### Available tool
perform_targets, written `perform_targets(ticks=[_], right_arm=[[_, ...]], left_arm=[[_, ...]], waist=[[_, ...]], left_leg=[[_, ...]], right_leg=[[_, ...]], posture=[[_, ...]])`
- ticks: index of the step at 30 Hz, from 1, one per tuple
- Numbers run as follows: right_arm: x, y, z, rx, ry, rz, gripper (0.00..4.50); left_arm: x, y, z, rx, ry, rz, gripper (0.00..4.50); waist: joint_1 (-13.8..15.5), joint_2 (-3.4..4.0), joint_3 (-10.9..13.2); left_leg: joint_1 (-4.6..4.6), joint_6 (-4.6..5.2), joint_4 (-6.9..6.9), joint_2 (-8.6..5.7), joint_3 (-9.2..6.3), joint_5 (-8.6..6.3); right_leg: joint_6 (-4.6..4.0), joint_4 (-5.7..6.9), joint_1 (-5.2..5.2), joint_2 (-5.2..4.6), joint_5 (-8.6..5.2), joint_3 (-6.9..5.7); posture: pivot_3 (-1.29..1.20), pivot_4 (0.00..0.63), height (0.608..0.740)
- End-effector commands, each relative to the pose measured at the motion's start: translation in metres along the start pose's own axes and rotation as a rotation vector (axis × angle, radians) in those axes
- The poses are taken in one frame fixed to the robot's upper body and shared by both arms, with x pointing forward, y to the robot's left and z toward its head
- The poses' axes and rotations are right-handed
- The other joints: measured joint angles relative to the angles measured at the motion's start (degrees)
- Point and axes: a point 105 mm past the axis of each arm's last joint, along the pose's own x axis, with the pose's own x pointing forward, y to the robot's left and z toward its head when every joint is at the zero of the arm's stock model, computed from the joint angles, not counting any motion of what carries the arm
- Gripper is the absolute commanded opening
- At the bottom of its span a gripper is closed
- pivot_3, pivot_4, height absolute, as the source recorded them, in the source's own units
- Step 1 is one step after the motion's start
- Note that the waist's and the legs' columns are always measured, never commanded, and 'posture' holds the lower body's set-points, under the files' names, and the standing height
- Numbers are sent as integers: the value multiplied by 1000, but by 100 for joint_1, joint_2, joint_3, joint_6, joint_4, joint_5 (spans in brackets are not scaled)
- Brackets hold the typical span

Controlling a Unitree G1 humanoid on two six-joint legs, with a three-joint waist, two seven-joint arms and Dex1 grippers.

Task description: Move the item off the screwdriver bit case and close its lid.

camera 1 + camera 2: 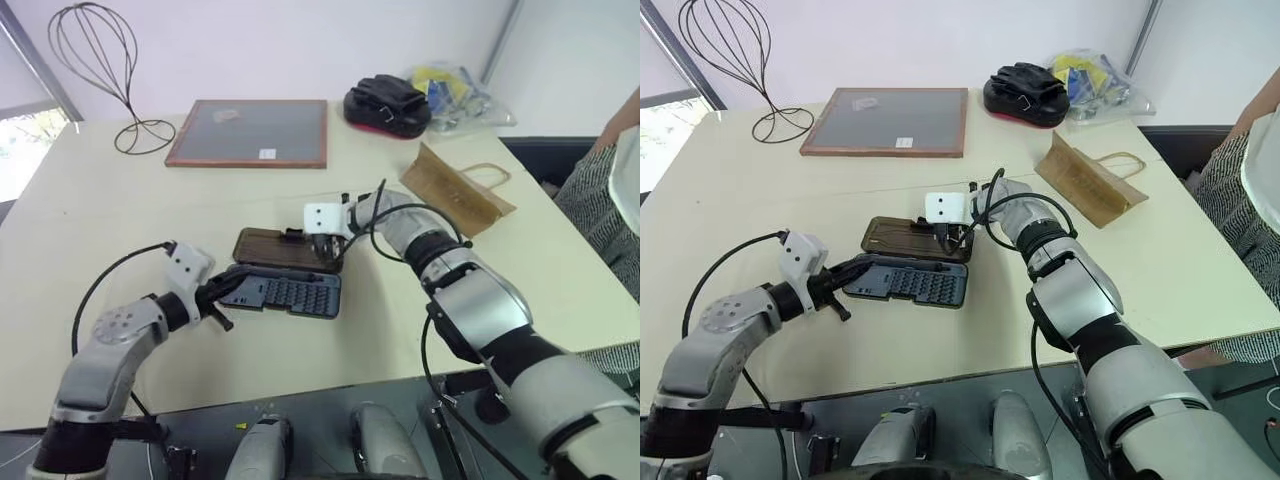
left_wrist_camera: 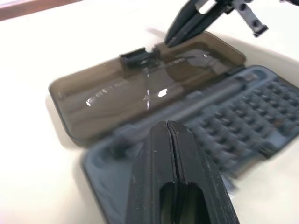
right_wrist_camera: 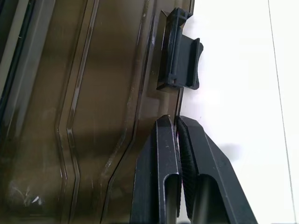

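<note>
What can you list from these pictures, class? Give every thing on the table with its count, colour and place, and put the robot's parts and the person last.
Table: one, cream, under everything.
Screwdriver bit case: one, dark grey, table centre, open.
Lid: one, smoky brown, lying flat behind the case's tray.
Paper bag: one, brown, right of the case, apart from it.
Framed board: one, grey in a wood frame, far side.
Wire stand: one, black, far left corner.
Pouch: one, black on a red base, far side.
Plastic bag: one, clear with yellow and blue contents, beside the pouch.
Left gripper: one, black, shut, at the case's left end.
Right gripper: one, black, shut, at the lid's latch edge.
Person: one, striped clothing, right edge.
</note>
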Motion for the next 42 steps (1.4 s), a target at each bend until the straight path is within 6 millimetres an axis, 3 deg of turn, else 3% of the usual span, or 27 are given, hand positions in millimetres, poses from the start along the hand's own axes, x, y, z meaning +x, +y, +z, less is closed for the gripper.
perform_targets(ticks=[1,7,13,20,25,30,35,42], right_arm=[[-11,-11,19,-70,-79,-35,40],[-30,-15,33,-95,-139,-78,40],[-53,-17,46,-110,-152,-132,40],[-65,-4,65,-106,-196,-151,40],[-65,5,71,-97,-208,-141,40],[-67,6,75,-97,-215,-147,40],[-69,3,77,-101,-213,-164,40],[-70,-3,75,-107,-203,-182,40]], left_arm=[[1,10,11,34,-36,18,0],[6,24,16,40,-55,48,0],[7,53,31,18,-121,157,0],[-3,111,70,-99,-288,368,0],[-2,135,73,-136,-305,442,0],[21,125,47,-118,-207,356,0],[48,90,16,-114,-89,145,0],[51,67,-1,-207,-30,-34,0]], waist=[[6,-2,2],[15,-1,3],[49,-1,8],[153,-8,12],[151,-9,13],[148,-9,13],[156,-12,14],[138,-13,16]], left_leg=[[-18,-6,0,-2,0,4],[-80,-12,5,-7,0,4],[-91,-14,18,-10,-5,2],[-98,-14,28,-13,-6,2],[-100,-15,32,-18,-5,3],[-100,-15,32,-19,-3,3],[-103,-15,35,-21,2,3],[-104,-15,36,-19,3,3]], right_leg=[[3,2,-20,-2,3,1],[6,6,-82,-10,6,0],[9,6,-85,-11,7,-4],[12,5,-86,-12,9,-9],[22,3,-85,-18,14,-10],[22,3,-85,-17,15,-10],[24,3,-85,-18,17,-10],[25,6,-87,-16,17,-10]], posture=[[0,150,734],[0,150,734],[0,150,734],[0,150,734],[0,150,734],[0,150,734],[0,150,734],[0,150,734]])
